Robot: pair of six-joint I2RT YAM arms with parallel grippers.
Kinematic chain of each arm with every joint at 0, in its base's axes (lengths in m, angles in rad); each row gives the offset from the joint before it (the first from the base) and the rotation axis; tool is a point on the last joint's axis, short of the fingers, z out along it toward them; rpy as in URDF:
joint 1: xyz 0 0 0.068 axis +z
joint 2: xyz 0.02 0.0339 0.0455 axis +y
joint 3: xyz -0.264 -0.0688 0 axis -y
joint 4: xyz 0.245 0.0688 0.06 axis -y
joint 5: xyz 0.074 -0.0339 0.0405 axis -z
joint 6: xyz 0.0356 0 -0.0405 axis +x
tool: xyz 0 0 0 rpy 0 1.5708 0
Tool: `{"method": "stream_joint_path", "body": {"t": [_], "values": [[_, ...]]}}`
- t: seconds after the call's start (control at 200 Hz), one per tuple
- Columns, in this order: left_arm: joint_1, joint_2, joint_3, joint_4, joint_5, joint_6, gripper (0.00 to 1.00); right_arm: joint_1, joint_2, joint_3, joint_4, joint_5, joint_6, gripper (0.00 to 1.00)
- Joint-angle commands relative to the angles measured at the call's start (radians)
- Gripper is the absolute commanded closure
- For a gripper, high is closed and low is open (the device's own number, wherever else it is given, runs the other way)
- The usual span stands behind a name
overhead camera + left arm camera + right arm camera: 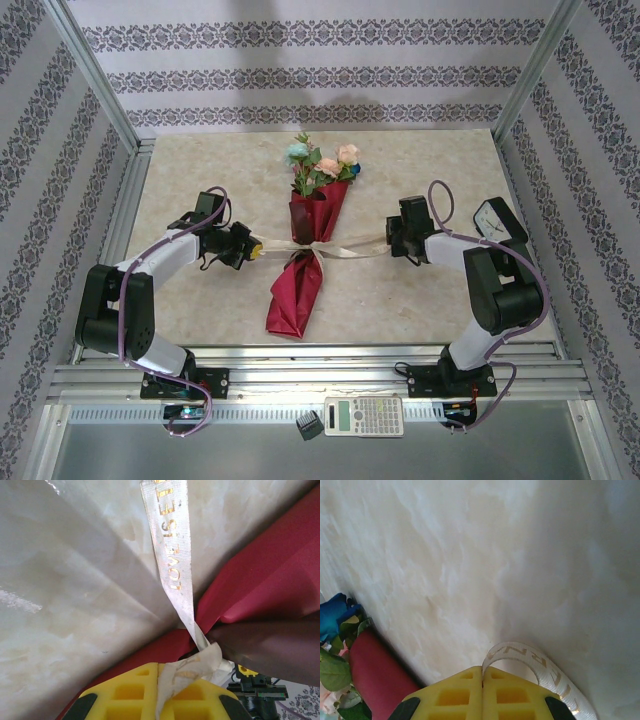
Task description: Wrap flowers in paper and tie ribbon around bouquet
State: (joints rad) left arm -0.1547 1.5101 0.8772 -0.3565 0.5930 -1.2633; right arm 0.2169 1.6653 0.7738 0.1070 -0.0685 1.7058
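A narrow bouquet [300,270] of crimson wrapping paper [297,295] lies on the pale marbled worktop [200,190]. Its pink, peach and teal artificial flowers [322,165] with green leaves fan out at the far, wide end. A thin cream gauzy ribbon [350,248] with gold lettering crosses the bouquet's pinched waist and runs out taut to both sides.

Left of the bouquet, the left arm reaches in low, elbow bent. Its yellow left end effector [250,252] is clamped on the crumpled ribbon end [172,555], close beside the red paper [270,580].

Right of the bouquet, the right arm mirrors it. The right end effector [392,240] has its fingers pressed together [482,680], and the ribbon [555,675] loops out from their seam.
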Motion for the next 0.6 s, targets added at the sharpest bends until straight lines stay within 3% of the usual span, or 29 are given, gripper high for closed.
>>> {"method": "stream_joint_path", "body": {"t": [0.0, 0.6], "values": [[0.024, -0.01, -0.006, -0.036, -0.043, 0.018, 1.0, -0.038, 0.008, -0.017, 0.011, 0.061, 0.031, 1.0], [0.026, -0.018, -0.024, -0.058, -0.074, 0.018, 1.0, -0.144, 0.025, -0.021, 0.033, 0.067, 0.068, 1.0]]}}
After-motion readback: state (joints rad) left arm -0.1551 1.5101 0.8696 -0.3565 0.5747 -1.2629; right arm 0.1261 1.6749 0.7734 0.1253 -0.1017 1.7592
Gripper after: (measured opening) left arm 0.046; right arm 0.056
